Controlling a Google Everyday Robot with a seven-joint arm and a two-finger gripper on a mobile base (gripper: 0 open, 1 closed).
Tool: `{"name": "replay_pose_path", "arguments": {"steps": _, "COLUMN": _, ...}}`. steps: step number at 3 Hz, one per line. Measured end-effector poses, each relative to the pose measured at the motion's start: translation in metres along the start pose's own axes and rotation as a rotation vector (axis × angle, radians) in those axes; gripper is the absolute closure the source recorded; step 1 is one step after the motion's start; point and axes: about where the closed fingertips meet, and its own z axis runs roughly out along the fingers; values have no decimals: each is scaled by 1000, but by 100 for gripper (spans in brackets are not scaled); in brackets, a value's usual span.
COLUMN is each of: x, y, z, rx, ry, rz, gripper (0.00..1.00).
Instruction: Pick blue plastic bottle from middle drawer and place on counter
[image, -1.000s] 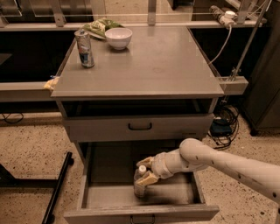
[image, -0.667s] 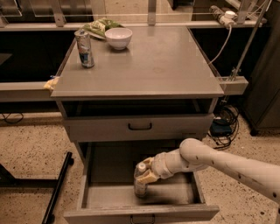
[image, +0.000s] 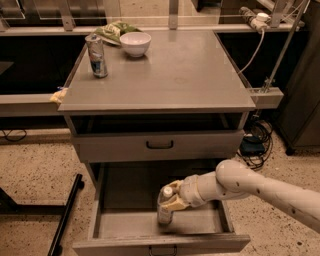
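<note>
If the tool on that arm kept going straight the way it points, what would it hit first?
The blue plastic bottle: the tool, down in the open middle drawer, points toward the picture's left and sits right at it. Behind it, probably the drawer's side wall.
</note>
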Motion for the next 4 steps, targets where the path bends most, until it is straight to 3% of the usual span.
{"name": "replay_pose_path", "arguments": {"steps": 1, "x": -30, "y": 3, "z": -46, "rx": 42, "ry": 12, "rz": 3, "gripper": 100}}
{"name": "replay_pose_path", "arguments": {"steps": 2, "x": -79, "y": -7, "z": -103, "rx": 65, "ry": 67, "rz": 10, "gripper": 100}}
{"name": "replay_pose_path", "arguments": {"steps": 3, "x": -147, "y": -21, "z": -174, "rx": 102, "ry": 157, "rz": 29, "gripper": 100}}
{"name": "replay_pose_path", "arguments": {"steps": 4, "x": -221, "y": -33, "z": -239, "rx": 176, "ry": 223, "rz": 38, "gripper": 100}}
